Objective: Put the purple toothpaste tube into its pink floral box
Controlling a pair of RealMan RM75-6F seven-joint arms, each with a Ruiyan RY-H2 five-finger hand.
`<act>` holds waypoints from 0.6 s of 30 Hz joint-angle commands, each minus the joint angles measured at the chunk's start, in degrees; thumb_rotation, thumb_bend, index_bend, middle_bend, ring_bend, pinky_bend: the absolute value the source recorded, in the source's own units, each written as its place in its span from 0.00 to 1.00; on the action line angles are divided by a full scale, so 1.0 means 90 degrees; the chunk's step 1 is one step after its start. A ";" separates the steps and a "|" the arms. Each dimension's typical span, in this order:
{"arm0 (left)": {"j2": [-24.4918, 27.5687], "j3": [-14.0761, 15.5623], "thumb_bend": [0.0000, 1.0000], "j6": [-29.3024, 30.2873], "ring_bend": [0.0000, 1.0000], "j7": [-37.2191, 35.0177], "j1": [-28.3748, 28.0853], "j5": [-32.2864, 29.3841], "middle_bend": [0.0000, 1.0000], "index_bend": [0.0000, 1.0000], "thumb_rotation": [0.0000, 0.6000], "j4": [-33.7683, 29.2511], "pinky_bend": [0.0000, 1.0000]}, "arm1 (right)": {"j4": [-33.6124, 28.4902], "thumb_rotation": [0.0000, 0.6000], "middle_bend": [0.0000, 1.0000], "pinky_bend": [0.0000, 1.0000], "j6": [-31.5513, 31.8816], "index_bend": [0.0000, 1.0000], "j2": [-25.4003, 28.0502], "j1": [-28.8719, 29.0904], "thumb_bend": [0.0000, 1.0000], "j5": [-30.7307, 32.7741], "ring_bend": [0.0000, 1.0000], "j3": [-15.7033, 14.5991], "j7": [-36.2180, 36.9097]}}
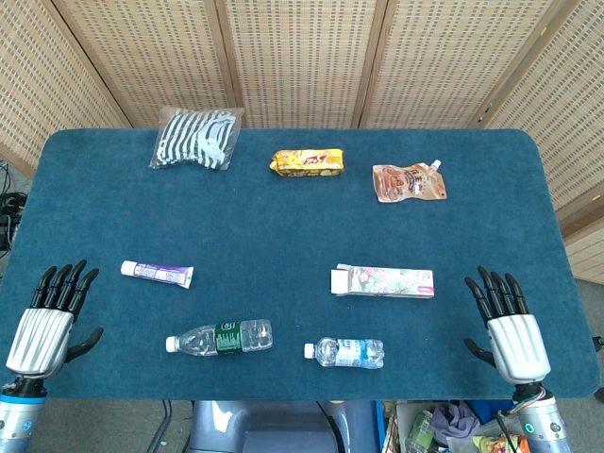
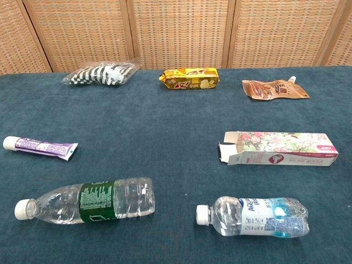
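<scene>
The purple toothpaste tube (image 1: 158,273) (image 2: 40,147) lies flat on the left half of the table, white cap pointing left. The pink floral box (image 1: 383,280) (image 2: 279,148) lies on its side on the right half, its open flap end facing left. My left hand (image 1: 49,323) hovers open at the table's front left corner, well left of the tube and holding nothing. My right hand (image 1: 508,327) hovers open at the front right corner, right of the box, also holding nothing. The chest view shows neither hand.
Two clear plastic bottles lie near the front edge: a green-labelled one (image 1: 221,338) (image 2: 87,202) and a blue-labelled one (image 1: 345,353) (image 2: 252,216). At the back lie a striped bag (image 1: 196,139), a yellow snack pack (image 1: 308,162) and a brown spouted pouch (image 1: 409,181).
</scene>
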 commanded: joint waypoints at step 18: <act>-0.0032 -0.0002 0.25 -0.0029 0.00 0.0001 -0.0026 0.0009 0.00 0.00 1.00 0.0031 0.00 | -0.0030 1.00 0.00 0.00 0.0011 0.06 0.0008 -0.0009 0.09 -0.0025 0.00 -0.0012 -0.0004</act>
